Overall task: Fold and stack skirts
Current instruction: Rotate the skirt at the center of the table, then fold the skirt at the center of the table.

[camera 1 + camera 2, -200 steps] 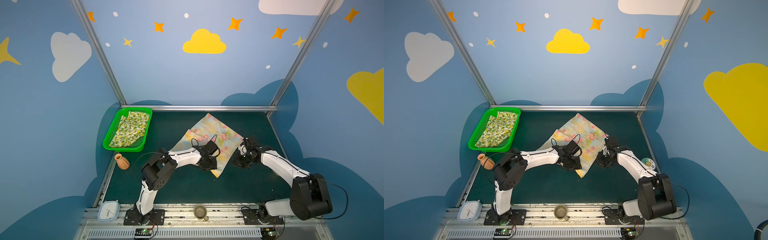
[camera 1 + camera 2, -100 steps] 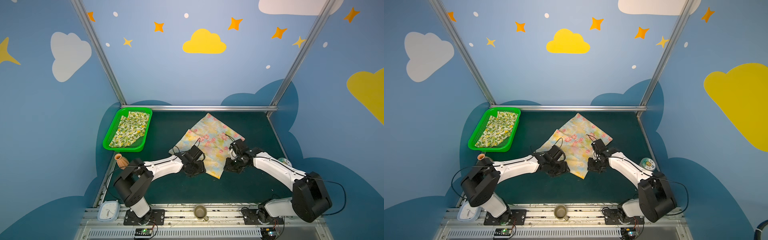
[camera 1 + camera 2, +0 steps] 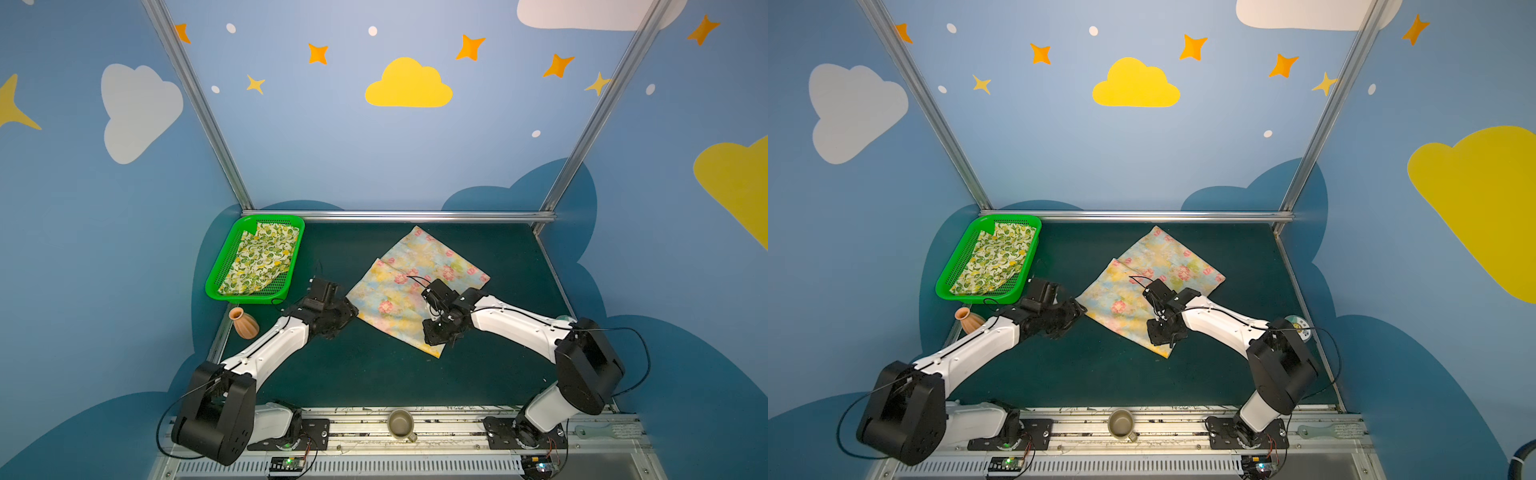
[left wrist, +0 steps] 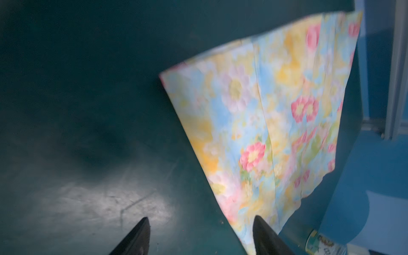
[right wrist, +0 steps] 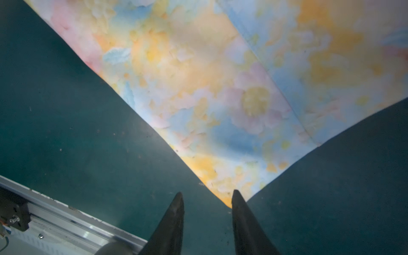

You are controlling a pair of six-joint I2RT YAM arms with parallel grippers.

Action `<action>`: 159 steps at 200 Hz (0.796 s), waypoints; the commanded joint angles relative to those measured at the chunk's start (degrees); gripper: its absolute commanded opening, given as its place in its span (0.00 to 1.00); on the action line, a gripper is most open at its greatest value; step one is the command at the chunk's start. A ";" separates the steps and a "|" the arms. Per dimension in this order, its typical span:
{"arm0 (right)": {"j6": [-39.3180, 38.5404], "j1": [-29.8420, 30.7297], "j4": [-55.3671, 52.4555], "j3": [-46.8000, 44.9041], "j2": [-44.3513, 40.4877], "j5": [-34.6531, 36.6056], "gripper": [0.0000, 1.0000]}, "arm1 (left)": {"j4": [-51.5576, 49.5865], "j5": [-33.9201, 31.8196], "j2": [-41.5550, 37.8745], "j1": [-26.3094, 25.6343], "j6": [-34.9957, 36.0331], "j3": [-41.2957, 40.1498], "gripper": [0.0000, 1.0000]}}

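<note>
The floral skirt lies flat on the green mat in both top views, with a fold line across it. My left gripper sits low at its left corner, open, with bare mat between the fingers and one fingertip over the cloth's edge. My right gripper hangs over the near corner, open, with one fingertip at the corner's tip and only mat in the gap. The lemon skirt lies in the basket.
The green mesh basket stands at the back left, with a terracotta vase just in front of it. A mug sits on the front rail. A small round object lies by the right wall, behind the right arm.
The left gripper has slid off the floral skirt to its left corner and opened wider. The right gripper has moved from the skirt's right side to its near corner and opened.
</note>
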 commanded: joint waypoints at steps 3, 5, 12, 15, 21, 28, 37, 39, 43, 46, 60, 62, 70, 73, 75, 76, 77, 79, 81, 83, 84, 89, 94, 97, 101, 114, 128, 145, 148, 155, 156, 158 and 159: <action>-1.85 -0.03 -1.88 3.67 2.32 0.17 0.36 | -1.43 -0.77 -0.13 3.86 2.53 0.17 0.73; -1.97 -0.03 -2.01 3.92 2.57 0.17 0.36 | -1.45 -0.77 0.11 4.17 2.79 0.27 0.73; -2.46 -0.07 -2.30 4.74 3.27 0.17 0.35 | -1.49 -0.52 0.77 4.89 3.28 0.79 0.73; -2.55 -0.16 -2.40 5.02 3.55 0.12 0.35 | -1.45 -0.39 1.14 5.18 3.53 1.04 0.73; -2.87 -0.17 -2.59 5.73 4.08 0.17 0.35 | -1.32 -0.08 2.01 5.55 3.92 1.55 0.72; -3.15 -0.32 -2.82 6.36 4.65 0.00 0.34 | -1.10 0.30 3.07 5.78 4.20 2.08 0.72; -3.35 -0.57 -3.10 7.18 5.34 -0.26 0.34 | -0.35 1.01 4.71 5.89 4.41 2.81 0.71; -3.42 -0.63 -3.17 7.37 5.50 -0.27 0.34 | -0.10 1.15 5.08 5.93 4.49 2.95 0.71; -3.43 -0.78 -3.28 7.66 5.78 -0.34 0.33 | 0.38 1.49 5.84 5.89 4.50 3.19 0.71; -3.49 -0.92 -3.33 7.86 5.95 -0.40 0.33 | 0.80 1.71 6.47 5.88 4.41 3.34 0.70; -3.61 -1.58 -3.40 8.63 6.52 -1.26 0.33 | 2.49 2.34 9.19 5.88 4.08 4.20 0.69; -3.55 -1.67 -3.26 8.72 6.54 -1.38 0.33 | 2.67 2.36 9.60 5.93 4.05 4.38 0.68; -3.58 -2.19 -3.40 8.99 6.77 -1.95 0.32 | 3.38 2.52 11.08 5.88 3.98 5.02 0.67; -3.55 -2.46 -3.40 9.05 6.84 -2.21 0.32 | 3.65 2.50 11.67 5.88 3.98 5.33 0.67; -3.54 -2.60 -3.40 9.11 6.88 -2.38 0.32 | 3.80 2.44 12.00 5.88 3.98 5.50 0.67; -3.54 -2.64 -3.40 9.17 6.93 -2.47 0.32 | 3.88 2.58 12.19 5.88 3.98 5.55 0.67; -3.58 -2.74 -3.40 9.19 6.96 -2.56 0.32 | 3.92 2.65 12.28 5.88 3.98 5.71 0.66; -3.57 -2.87 -3.40 9.21 6.96 -2.69 0.32 | 4.09 2.63 12.62 5.88 3.98 5.99 0.66; -3.59 -3.07 -3.40 9.29 7.02 -2.81 0.32 | 4.17 2.63 13.07 5.84 4.03 6.17 0.66; -3.61 -3.23 -3.40 9.33 7.06 -2.97 0.32 | 4.26 2.70 13.43 5.87 3.99 6.45 0.66; -3.62 -3.26 -3.40 9.32 7.07 -3.03 0.32 | 4.33 2.71 13.65 5.84 4.03 6.60 0.66; -3.62 -3.64 -3.41 9.47 7.16 -3.36 0.32 | 4.55 2.78 14.53 5.88 4.21 7.24 0.65; -3.65 -4.03 -3.41 9.56 7.24 -3.58 0.32 | 4.76 2.88 15.32 5.88 4.30 7.75 0.65; -3.65 -4.29 -3.38 9.53 7.31 -3.75 0.32 | 4.83 2.91 15.89 5.88 4.35 8.22 0.65; -3.69 -4.57 -3.40 9.62 7.38 -3.94 0.32 | 5.07 2.96 16.51 5.86 4.48 8.72 0.64; -3.73 -5.58 -3.49 9.66 7.46 -4.46 0.32 | 5.90 3.42 18.62 5.86 4.79 10.08 0.63; -3.55 -6.56 -3.48 9.57 7.63 -5.05 0.31 | 6.34 3.27 20.67 5.88 4.86 11.14 0.61; -3.37 -7.78 -3.39 9.32 7.81 -6.02 0.31 | 6.43 2.94 22.73 5.88 5.33 12.30 0.58; -3.40 -7.89 -3.40 9.30 7.83 -6.13 0.31 | 6.38 2.76 23.12 5.88 5.43 12.41 0.58; -3.36 -8.24 -3.37 9.23 7.94 -6.16 0.30 | 6.41 2.34 23.74 5.84 5.37 12.59 0.57; -3.36 -8.27 -3.38 9.18 7.90 -6.16 0.30 | 6.46 2.31 23.77 5.86 5.38 12.62 0.57; -3.36 -8.33 -3.39 9.14 7.92 -6.12 0.30 | 6.54 2.24 23.88 5.88 5.39 12.64 0.57; -3.36 -8.36 -3.39 9.18 7.93 -6.18 0.31 | 6.62 2.17 23.97 5.88 5.35 12.64 0.57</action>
